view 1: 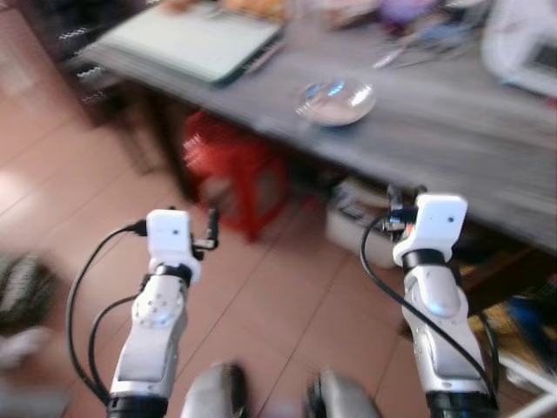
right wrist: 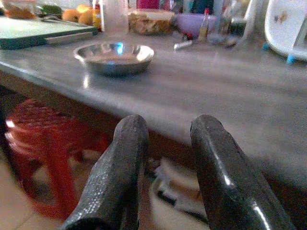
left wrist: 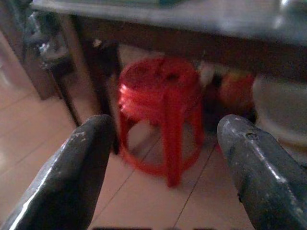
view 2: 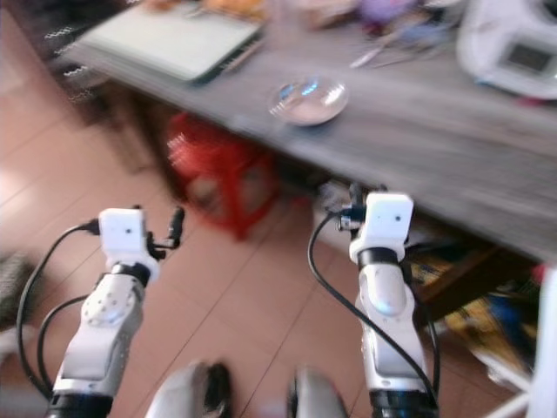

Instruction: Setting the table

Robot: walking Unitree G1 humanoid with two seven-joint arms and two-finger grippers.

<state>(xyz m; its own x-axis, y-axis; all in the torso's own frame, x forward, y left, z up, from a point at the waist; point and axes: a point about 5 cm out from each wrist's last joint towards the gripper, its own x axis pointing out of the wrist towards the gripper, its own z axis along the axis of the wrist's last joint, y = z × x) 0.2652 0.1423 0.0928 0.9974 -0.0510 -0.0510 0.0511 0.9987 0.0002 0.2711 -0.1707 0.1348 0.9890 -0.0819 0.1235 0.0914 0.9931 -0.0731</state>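
While both my grippers, left point(left wrist: 163, 167) gaping wide and right point(right wrist: 165, 167) parted and empty, are hanging short of the table point(view 1: 452, 131), I am judging the bowl point(view 1: 335, 100) at eleven o'clock needs a level right-hand approach.

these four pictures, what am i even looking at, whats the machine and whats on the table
It is a walking humanoid robot. The two wide pictures come from its head camera, looking down at its silver arms. The other two come from cameras on its wrists, looking along two black fingers.

The left tool is open and empty, facing a red stool under the table. The right tool is also open and empty, near the grey table's edge.

On the table sits a metal bowl, a green board, and blurred bottles and food at the back. Nothing is held.
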